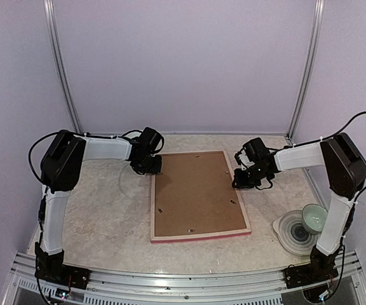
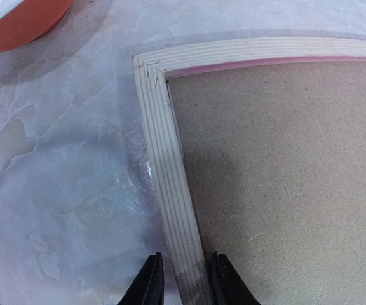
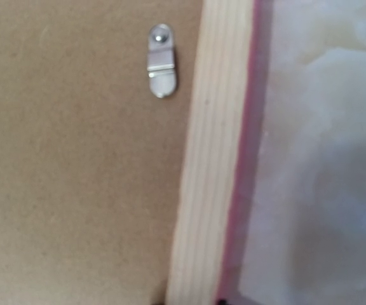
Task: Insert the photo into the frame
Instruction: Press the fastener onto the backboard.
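Note:
The frame (image 1: 152,210) lies face down in the middle of the table, pale wooden back up and a pink edge along its near side. A plain brown backing board (image 1: 196,194) fills it, and the photo is hidden. My left gripper (image 1: 150,166) is at the frame's far left corner. In the left wrist view its jaws (image 2: 186,279) stand open astride the left rail (image 2: 170,171), with a small gap on the outer side. My right gripper (image 1: 241,181) is at the right rail (image 3: 211,159). Its fingertips (image 3: 191,302) are shut on both sides of that rail.
A small metal turn clip (image 3: 161,61) sits on the backing board (image 3: 75,178) near the right rail. A pale green bowl (image 1: 314,216) rests on a round plate (image 1: 295,232) at the near right. An orange round object (image 2: 18,22) lies beyond the frame's far left corner.

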